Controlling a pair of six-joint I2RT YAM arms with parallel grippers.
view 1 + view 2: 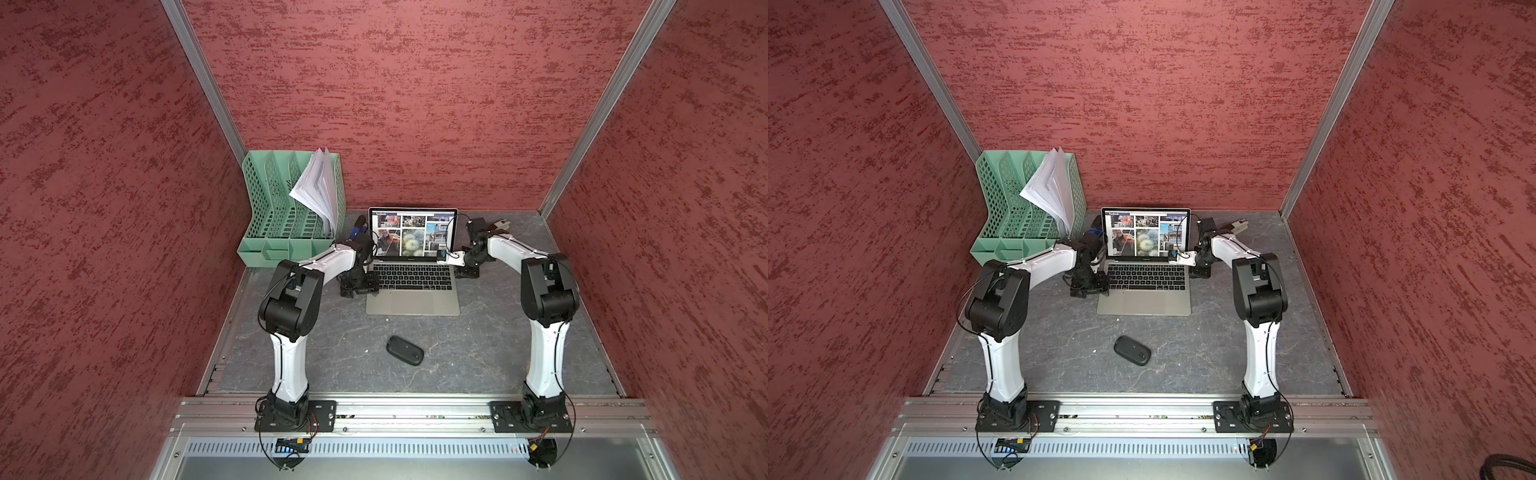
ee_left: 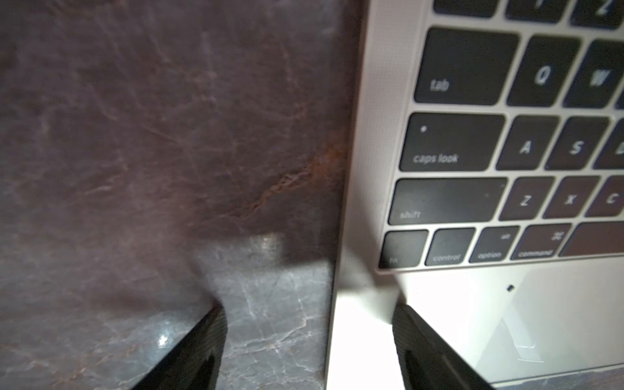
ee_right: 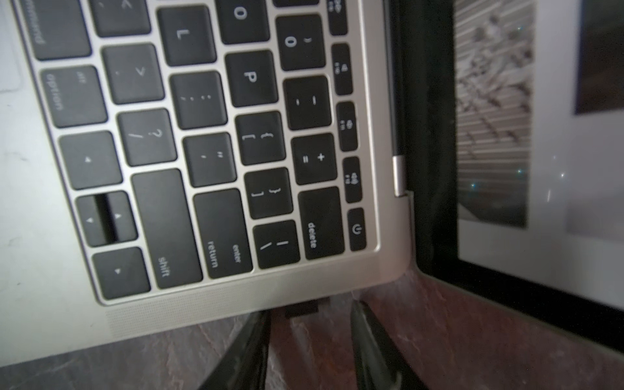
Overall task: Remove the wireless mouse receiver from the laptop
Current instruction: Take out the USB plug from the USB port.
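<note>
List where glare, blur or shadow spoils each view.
Left wrist view: the laptop blows out white at its palm rest, and the table is shadowed and soft. Right wrist view: keys slightly smeared, the wireless mouse receiver dark but discernible, screen out of focus. In both top views: even light, sharp throughout.

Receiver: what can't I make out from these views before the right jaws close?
- Right wrist view: only the receiver's dark outer end shows; its plug sits inside the laptop's edge.
- Both top views: the receiver is hidden behind the right arm's wrist.
- Left wrist view: blur hides whether the left gripper presses the laptop or hovers.
- Right wrist view: the right gripper's jaws are cut off by the picture's edge.
</note>
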